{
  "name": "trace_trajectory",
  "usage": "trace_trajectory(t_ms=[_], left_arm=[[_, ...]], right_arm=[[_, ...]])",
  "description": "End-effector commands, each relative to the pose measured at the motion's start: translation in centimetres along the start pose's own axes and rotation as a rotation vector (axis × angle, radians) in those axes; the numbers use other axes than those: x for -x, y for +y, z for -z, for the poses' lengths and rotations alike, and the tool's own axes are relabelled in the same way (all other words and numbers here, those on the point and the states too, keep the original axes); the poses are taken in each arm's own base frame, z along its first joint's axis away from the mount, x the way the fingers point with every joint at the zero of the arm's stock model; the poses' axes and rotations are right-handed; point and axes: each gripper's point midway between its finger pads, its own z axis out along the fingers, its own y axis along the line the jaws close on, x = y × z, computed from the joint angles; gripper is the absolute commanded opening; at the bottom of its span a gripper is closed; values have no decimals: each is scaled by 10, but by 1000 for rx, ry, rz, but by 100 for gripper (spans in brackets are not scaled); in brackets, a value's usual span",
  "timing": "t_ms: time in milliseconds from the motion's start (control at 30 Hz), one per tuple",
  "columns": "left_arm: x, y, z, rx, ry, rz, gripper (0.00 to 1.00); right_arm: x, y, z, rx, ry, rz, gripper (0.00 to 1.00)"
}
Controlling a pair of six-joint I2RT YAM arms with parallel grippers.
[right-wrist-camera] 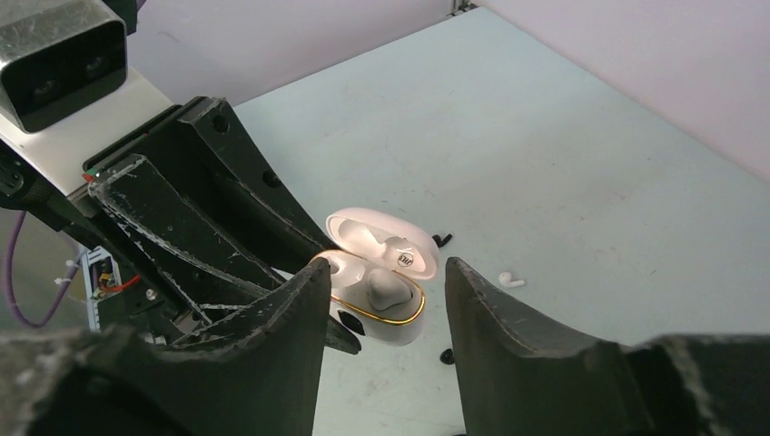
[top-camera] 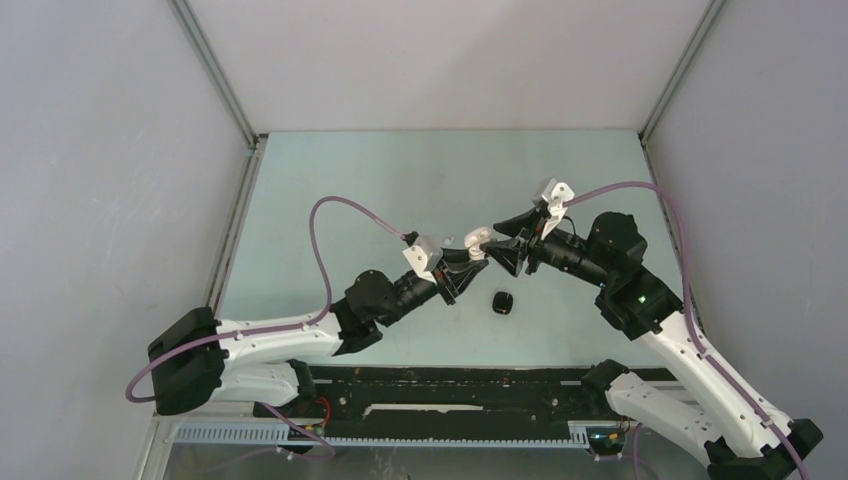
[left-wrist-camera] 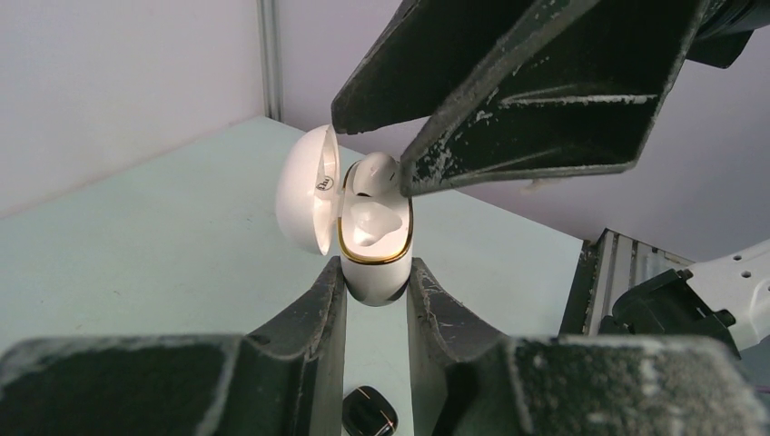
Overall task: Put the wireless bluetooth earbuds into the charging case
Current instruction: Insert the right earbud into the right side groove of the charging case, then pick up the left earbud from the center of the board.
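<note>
My left gripper (left-wrist-camera: 374,269) is shut on the base of a white charging case (left-wrist-camera: 374,238) with a gold rim and holds it above the table. Its lid (left-wrist-camera: 304,186) is open. One white earbud (left-wrist-camera: 370,222) sits in the case, and the other slot is empty. My right gripper (right-wrist-camera: 386,268) is open and empty, its jaws on either side of the case (right-wrist-camera: 381,300). Its fingers (left-wrist-camera: 508,91) hang just over the case. A loose white earbud (right-wrist-camera: 511,280) and two small black buds (right-wrist-camera: 442,240) (right-wrist-camera: 447,356) lie on the table.
A closed black case (top-camera: 503,301) lies on the table below the two grippers and also shows in the left wrist view (left-wrist-camera: 370,413). The grippers (top-camera: 472,258) (top-camera: 503,240) meet tip to tip at mid-table. Grey walls enclose the table on three sides.
</note>
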Motion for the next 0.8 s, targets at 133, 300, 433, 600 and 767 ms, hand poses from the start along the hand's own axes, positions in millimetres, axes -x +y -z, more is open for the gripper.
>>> trace_trajectory(t_ms=[133, 300, 433, 600, 767], left_arm=[[21, 3, 0, 11, -78, 11, 0], [17, 3, 0, 10, -69, 14, 0], [15, 3, 1, 8, -64, 18, 0], [12, 2, 3, 5, -59, 25, 0], [15, 8, 13, 30, -69, 25, 0]], right_arm=[[25, 3, 1, 7, -47, -73, 58], [58, 9, 11, 32, -94, -87, 63], [70, 4, 18, 5, -90, -75, 69], [68, -17, 22, -78, -38, -53, 74], [49, -38, 23, -89, 47, -101, 76]])
